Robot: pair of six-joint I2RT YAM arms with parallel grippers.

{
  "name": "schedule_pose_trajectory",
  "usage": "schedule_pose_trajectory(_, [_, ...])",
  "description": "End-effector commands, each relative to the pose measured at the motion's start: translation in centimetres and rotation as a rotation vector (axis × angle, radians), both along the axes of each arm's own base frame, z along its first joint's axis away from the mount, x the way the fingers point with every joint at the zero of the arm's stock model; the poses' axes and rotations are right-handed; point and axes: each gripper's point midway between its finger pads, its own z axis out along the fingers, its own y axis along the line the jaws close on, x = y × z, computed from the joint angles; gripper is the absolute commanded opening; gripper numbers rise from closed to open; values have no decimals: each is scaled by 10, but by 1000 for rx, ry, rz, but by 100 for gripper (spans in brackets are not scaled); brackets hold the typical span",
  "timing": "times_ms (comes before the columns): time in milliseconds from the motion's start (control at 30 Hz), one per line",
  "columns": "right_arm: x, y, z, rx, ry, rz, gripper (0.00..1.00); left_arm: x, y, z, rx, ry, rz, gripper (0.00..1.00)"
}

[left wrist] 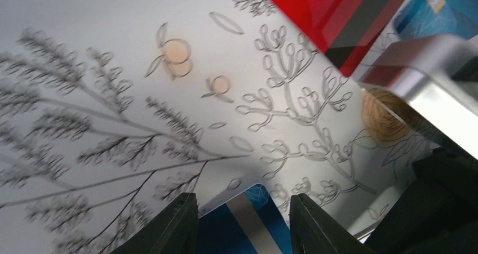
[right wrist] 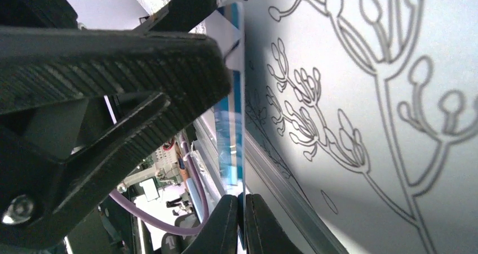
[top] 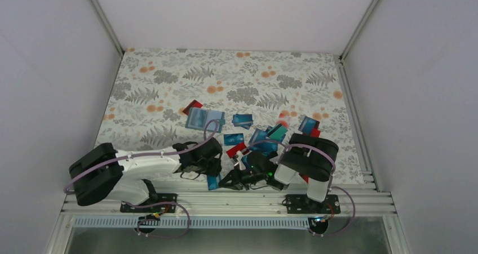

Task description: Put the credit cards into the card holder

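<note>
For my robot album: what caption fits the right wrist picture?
Right jaws shut on a blue card's edge, leafy tablecloth behind.

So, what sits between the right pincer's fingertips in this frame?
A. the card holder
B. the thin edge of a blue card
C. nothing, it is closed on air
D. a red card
B. In the right wrist view the right pincer has its tips pinched together on the blue card, which is seen edge-on and runs straight up from between them.
</note>
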Motion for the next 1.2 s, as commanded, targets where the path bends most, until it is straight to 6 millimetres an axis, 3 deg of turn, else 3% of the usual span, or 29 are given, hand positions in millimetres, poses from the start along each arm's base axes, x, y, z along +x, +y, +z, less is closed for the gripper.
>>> schedule_pose_trajectory(0, [6,-13,-22,-65,14,-25,4,1,14,14,56,-11,46,42])
schedule_pose_trajectory(200, [13,-7,-5,29,-41,11,4,18,7,52,-19,-72,75,44])
schedule_pose_trajectory(467, [21,-6,5,130,-61,52,4,34,10,86,-128,-102,111,44])
schedule_pose_trajectory(933, [40,-2,23,233,-31,126,4,49,8,115,-386,-81,100,44])
schedule_pose_trajectory(1167, [54,-6,30,260,-18,137,4,59,17,125,-454,-91,126,44])
